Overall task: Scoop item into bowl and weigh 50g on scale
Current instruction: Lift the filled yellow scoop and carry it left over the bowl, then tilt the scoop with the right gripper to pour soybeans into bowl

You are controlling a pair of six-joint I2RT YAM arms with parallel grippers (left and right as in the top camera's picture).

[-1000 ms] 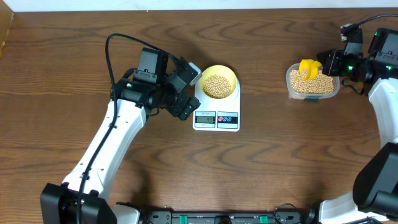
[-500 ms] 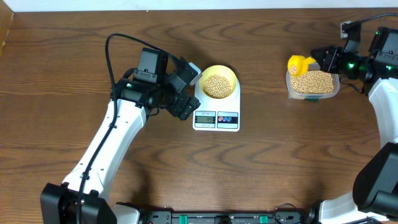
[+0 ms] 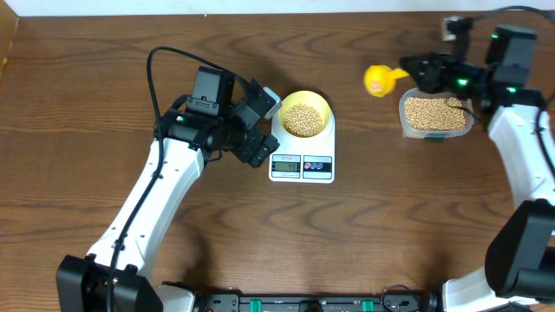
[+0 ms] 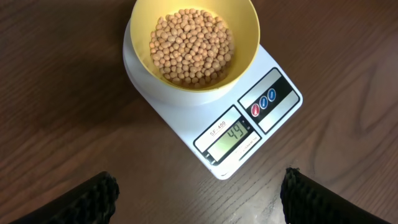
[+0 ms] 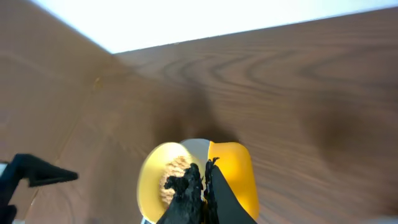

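Jaws wide apart and empty, the left gripper [image 3: 263,128] hovered just short of the scale [image 4: 273,102], whose display read 49. On the platform ahead of its fingers sat the pale yellow bowl [image 4: 245,37], holding a heap of beans [image 4: 189,46]. The right gripper [image 3: 416,73] was clamped on the handle of the yellow scoop [image 3: 377,81], which jutted past its fingertips over the table [image 3: 390,225] with some beans inside. The clear tub [image 3: 436,114] of beans lay just beside that gripper.

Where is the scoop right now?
In the overhead view the scoop is at upper right, held by the right gripper, just left of the tub and right of the bowl on the scale.
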